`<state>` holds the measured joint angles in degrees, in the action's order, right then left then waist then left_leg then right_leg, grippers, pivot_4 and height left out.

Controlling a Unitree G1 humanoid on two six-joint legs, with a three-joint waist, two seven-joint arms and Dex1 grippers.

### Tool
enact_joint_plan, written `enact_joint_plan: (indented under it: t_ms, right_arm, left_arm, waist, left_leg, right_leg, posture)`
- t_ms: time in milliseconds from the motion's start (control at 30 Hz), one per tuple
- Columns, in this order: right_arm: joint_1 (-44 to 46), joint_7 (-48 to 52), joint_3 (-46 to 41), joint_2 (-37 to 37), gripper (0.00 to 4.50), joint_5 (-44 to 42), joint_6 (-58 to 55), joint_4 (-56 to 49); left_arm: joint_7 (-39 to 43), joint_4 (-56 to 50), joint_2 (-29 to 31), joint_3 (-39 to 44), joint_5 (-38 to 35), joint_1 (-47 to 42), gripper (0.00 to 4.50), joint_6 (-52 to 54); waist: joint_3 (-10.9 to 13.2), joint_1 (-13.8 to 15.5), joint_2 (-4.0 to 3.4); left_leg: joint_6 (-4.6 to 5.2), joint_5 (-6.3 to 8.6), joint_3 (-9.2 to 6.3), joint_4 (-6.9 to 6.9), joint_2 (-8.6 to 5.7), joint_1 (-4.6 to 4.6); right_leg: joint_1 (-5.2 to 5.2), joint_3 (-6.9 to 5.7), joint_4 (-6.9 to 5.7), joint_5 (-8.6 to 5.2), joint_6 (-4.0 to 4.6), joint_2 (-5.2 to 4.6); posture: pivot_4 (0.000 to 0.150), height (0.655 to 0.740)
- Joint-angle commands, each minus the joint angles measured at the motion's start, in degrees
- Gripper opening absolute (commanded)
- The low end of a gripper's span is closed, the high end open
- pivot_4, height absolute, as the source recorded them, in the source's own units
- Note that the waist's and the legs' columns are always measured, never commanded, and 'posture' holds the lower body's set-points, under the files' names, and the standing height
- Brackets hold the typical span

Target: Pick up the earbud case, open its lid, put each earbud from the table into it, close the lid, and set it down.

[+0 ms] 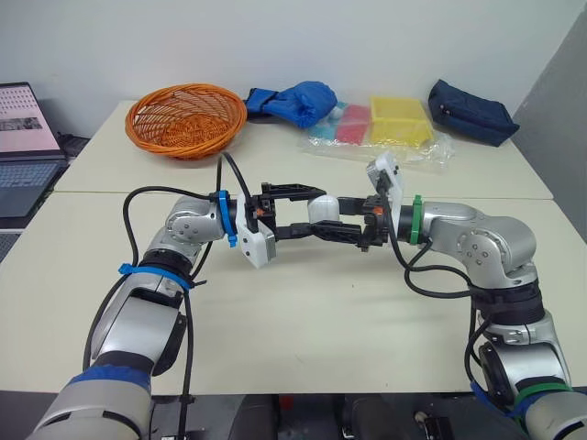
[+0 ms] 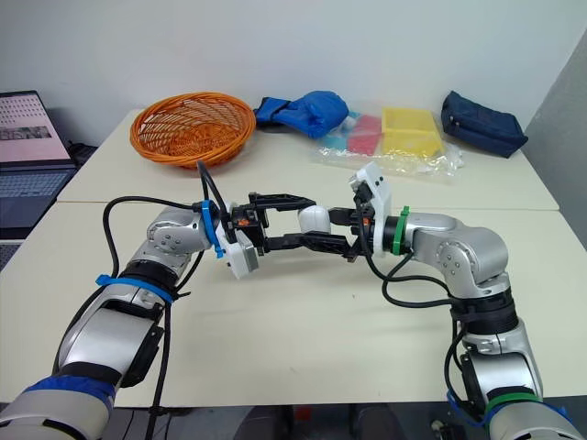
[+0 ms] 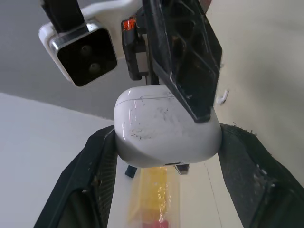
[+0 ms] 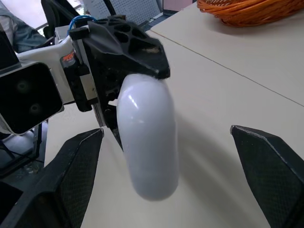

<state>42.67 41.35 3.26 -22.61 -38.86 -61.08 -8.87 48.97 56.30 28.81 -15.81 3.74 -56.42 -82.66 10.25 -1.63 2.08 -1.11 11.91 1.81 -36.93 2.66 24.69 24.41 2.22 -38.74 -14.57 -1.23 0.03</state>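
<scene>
Earbud case was held in the air above the table, in front of the orange wicker basket and a bit to its right, nearer the robot. Lid was shut, seam line visible in the left wrist view. Left hand was pinching the case, its 2 black fingers pressed on opposite sides. Right hand met it from the other side, its 2 fingers spread wide on either side of the case with clear gaps, not touching it in the right wrist view. Case was white and glossy, with scuff marks on 1 face.

On the table right of the basket: a blue glove, then a clear plastic bag with yellow, pink and blue items, then a navy pouch, farthest from the basket. An open laptop sat left of the basket on a separate surface.
</scene>
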Motion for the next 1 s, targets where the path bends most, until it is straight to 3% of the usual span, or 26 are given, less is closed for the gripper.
enact_joint_plan:
  t_ms: [33,200,267,367,567,600,867,1000]
  right_arm:
    - [0.6,-2.0,-2.0,1.0,4.5,-1.7,-1.4,-2.0]
    - [0.5,-3.7,-3.3,2.1,4.5,-2.9,-2.2,-2.1]
    - [0.4,-4.2,-3.8,2.5,4.13,-3.5,-2.9,-2.1]
    - [0.4,-4.8,-4.4,2.7,3.3,-4.4,-3.7,-2.1]
    - [0.9,-4.9,-4.1,2.1,1.09,-3.5,-2.8,-0.3]
    - [0.9,-5.0,-4.4,2.1,0.9,-3.6,-2.9,-0.1]
    - [-0.7,-5.8,-4.9,2.3,0.9,-4.1,-2.6,-1.4]
    - [-0.6,-6.0,-5.4,2.1,0.88,-4.1,-2.2,-1.3]
  left_arm:
    - [-2.4,0.9,-0.1,-0.2,1.0,-2.1,2.75,-1.5]
    - [-4.3,1.6,0.0,-0.5,1.8,-2.6,2.75,-2.2]
    - [-4.9,1.9,0.1,-0.7,2.3,-2.6,2.75,-2.6]
    - [-5.5,2.0,0.2,-1.2,2.7,-2.7,2.75,-3.0]
    - [-7.8,3.5,0.0,-1.3,4.9,-3.5,2.75,-3.0]
    - [-8.2,3.8,-0.2,-1.3,5.2,-3.7,2.75,-2.9]
    - [-10.7,4.4,0.1,-1.9,6.7,-3.3,2.75,-3.4]
    - [-9.3,4.0,0.7,-3.9,3.2,-3.0,4.0,-2.7]
  waist:
    - [0.0,0.0,0.0]
    - [0.0,0.0,0.0]
    - [0.0,0.0,0.0]
    - [0.0,0.0,0.0]
    - [0.0,0.0,0.0]
    - [0.0,0.0,0.0]
    - [0.0,0.0,0.0]
    - [0.0,0.0,0.0]
  left_leg:
    - [0.0,0.0,0.0,0.0,-0.01,0.0]
    - [0.0,0.0,0.0,-0.05,0.01,-0.01]
    - [0.0,-0.01,0.0,-0.05,0.0,-0.01]
    - [0.0,-0.01,-0.01,-0.05,0.0,-0.01]
    - [0.0,-0.01,0.0,-0.05,-0.01,-0.02]
    - [0.0,-0.01,-0.01,-0.05,-0.02,-0.02]
    - [0.0,-0.01,-0.01,-0.04,-0.02,-0.02]
    - [0.0,-0.01,-0.01,-0.05,-0.01,-0.02]
  right_leg:
    - [0.0,0.0,0.0,0.0,-0.01,0.0]
    - [0.0,0.0,-0.07,-0.03,-0.05,0.01]
    - [0.0,0.0,-0.08,-0.05,-0.08,0.03]
    - [0.0,-0.01,-0.09,-0.02,-0.04,0.04]
    - [0.0,0.0,-0.09,-0.03,-0.05,0.04]
    - [0.0,-0.01,-0.1,-0.05,-0.08,0.04]
    - [0.0,-0.01,-0.1,-0.13,-0.21,0.05]
    - [0.0,0.0,-0.11,-0.12,-0.21,0.05]
  posture:
    - [0.15,0.74]
    - [0.15,0.74]
    - [0.15,0.74]
    - [0.15,0.74]
    - [0.15,0.74]
    - [0.15,0.74]
    - [0.15,0.74]
    - [0.15,0.74]
